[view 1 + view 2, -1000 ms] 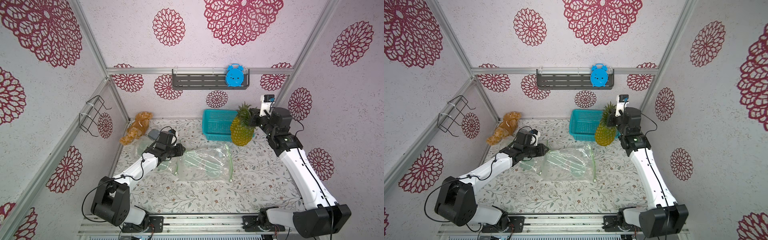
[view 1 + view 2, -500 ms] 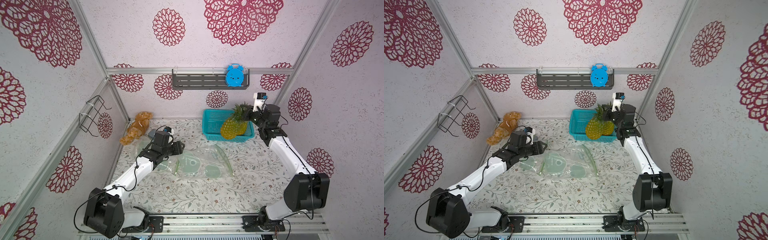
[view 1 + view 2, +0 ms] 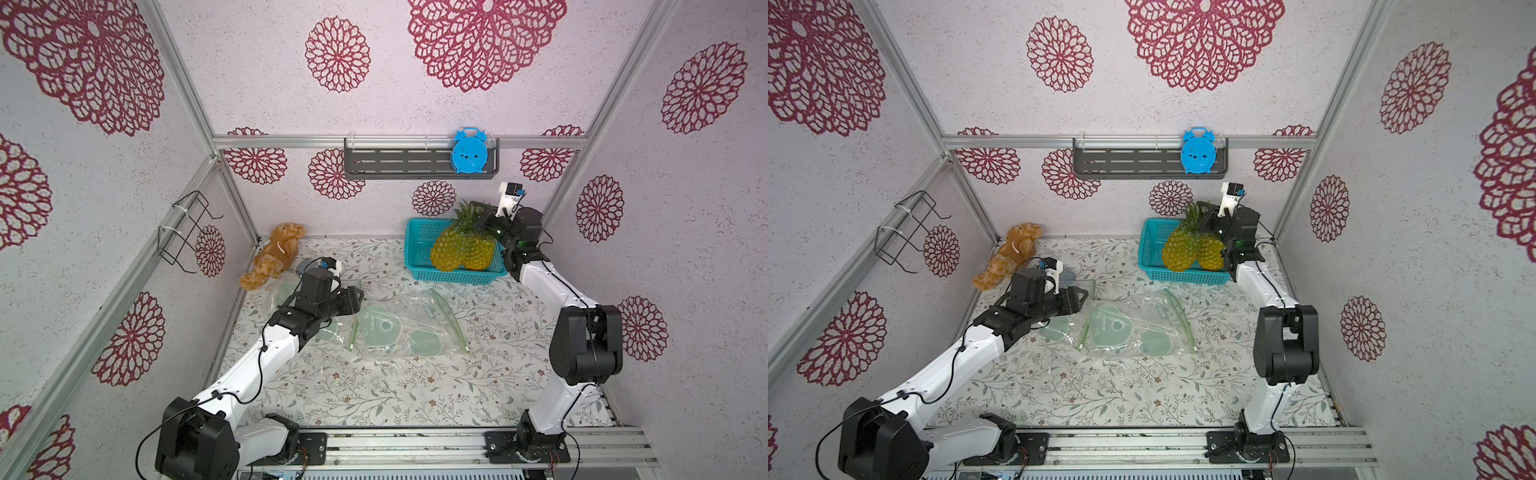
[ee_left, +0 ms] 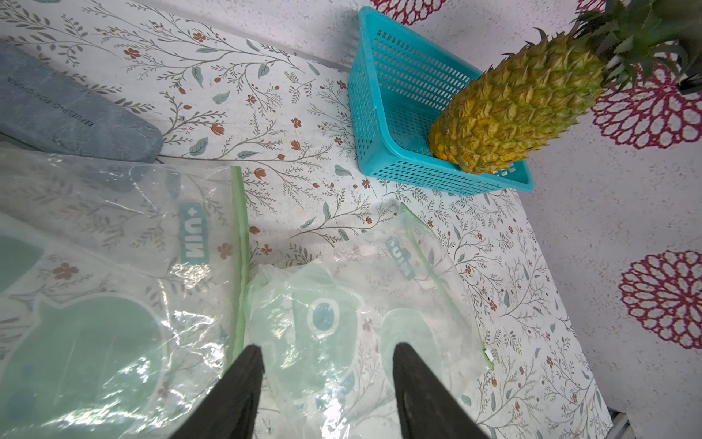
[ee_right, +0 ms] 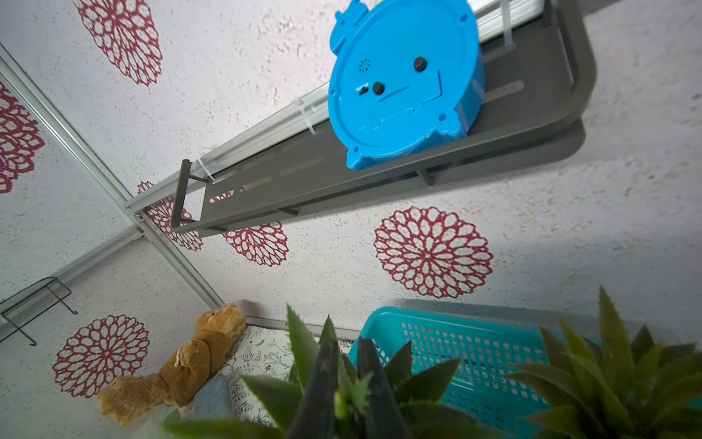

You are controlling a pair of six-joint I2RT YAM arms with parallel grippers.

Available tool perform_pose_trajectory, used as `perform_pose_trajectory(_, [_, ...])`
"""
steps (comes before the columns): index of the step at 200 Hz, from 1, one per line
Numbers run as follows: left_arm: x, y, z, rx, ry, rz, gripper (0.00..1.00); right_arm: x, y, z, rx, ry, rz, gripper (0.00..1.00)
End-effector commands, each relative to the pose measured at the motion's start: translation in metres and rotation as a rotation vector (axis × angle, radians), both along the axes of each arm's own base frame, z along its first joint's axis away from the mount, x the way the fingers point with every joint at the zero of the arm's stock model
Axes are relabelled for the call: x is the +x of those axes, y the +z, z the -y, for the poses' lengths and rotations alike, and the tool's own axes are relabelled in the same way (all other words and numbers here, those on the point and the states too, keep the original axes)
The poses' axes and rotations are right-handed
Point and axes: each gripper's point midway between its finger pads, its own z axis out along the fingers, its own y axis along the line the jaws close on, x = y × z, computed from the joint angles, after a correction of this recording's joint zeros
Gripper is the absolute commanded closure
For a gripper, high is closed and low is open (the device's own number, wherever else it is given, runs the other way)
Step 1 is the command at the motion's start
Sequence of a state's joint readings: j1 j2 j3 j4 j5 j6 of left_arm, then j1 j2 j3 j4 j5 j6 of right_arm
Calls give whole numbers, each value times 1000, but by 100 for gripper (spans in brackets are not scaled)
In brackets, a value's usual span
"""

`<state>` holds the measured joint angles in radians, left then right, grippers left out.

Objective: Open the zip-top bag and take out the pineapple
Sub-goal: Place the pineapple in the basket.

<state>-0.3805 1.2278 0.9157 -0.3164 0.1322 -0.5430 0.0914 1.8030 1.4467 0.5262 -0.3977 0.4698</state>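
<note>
The pineapple hangs tilted, its base down inside the teal basket. My right gripper is shut on its green crown leaves. The clear zip-top bag with green prints lies flat and crumpled mid-table, its green zip edge toward the right. My left gripper hovers open at the bag's left end, with nothing between its fingers.
A second clear bag lies under my left arm. A grey pouch and a plush bear sit at the back left. On the back wall a grey shelf carries a blue clock. A wire rack hangs on the left wall.
My right arm carried the pineapple back over the basket and tilted it. My left gripper opened and let go of the bag, which sank flat.
</note>
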Motion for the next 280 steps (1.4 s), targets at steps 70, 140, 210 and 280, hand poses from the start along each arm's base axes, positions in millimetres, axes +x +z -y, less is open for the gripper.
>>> perform_pose_trajectory(70, [-2, -3, -9, 38, 11, 8, 41, 2, 58, -9, 1, -10, 246, 100])
perform_pose_trajectory(140, [-2, -5, -13, 45, 18, 7, 41, 19, 28, -34, -146, -30, 227, 100])
perform_pose_trajectory(210, [-2, -8, -12, 44, 13, 1, 41, 36, 10, -59, -304, -104, 224, 100])
perform_pose_trajectory(280, [-1, -10, -12, 45, 11, -4, 41, 51, 3, -51, -270, -210, 215, 100])
